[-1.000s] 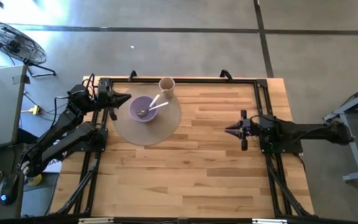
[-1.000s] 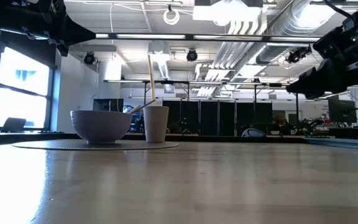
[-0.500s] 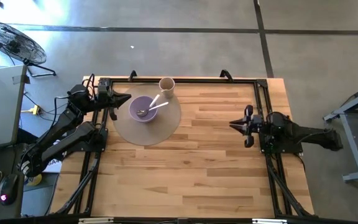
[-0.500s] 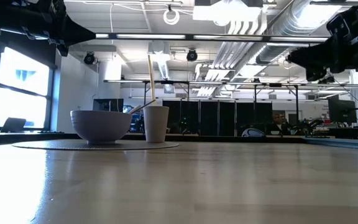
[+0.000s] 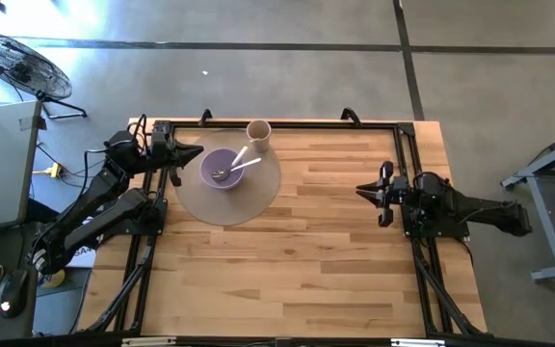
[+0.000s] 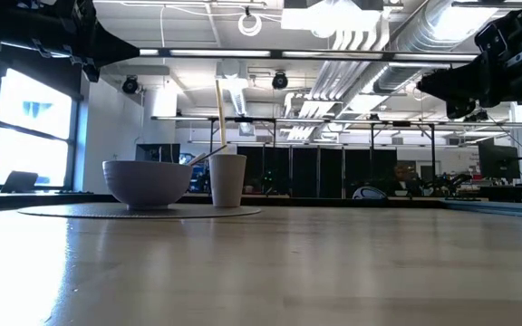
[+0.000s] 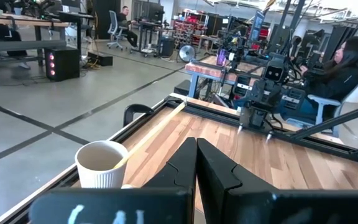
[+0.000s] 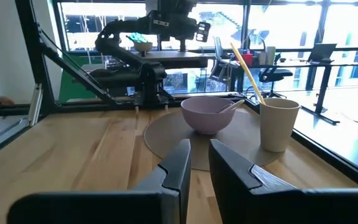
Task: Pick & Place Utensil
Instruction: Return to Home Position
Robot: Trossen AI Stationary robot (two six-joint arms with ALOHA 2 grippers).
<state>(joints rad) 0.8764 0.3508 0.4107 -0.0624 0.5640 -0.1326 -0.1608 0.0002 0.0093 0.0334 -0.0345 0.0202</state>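
Violet bowl [image 5: 222,169] holds silver spoon [image 5: 244,165] on brown mat [image 5: 229,204]; yellow straw [image 6: 218,118] in white cup [image 5: 258,131]. Placement looks complete, homing under way. Left hand [image 5: 197,154] closed, empty, beside bowl. Right hand [image 5: 362,192] slightly parted, empty, table's right side. Next: park arms clear of cup.

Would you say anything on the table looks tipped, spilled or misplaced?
Nothing stands out. The violet bowl sits upright on the mat holding the spoon; the white cup beside it holds the straw. Left hand and right hand hover clear.

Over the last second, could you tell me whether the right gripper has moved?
Yes: the right gripper has shifted slightly toward the far edge of the table and risen.
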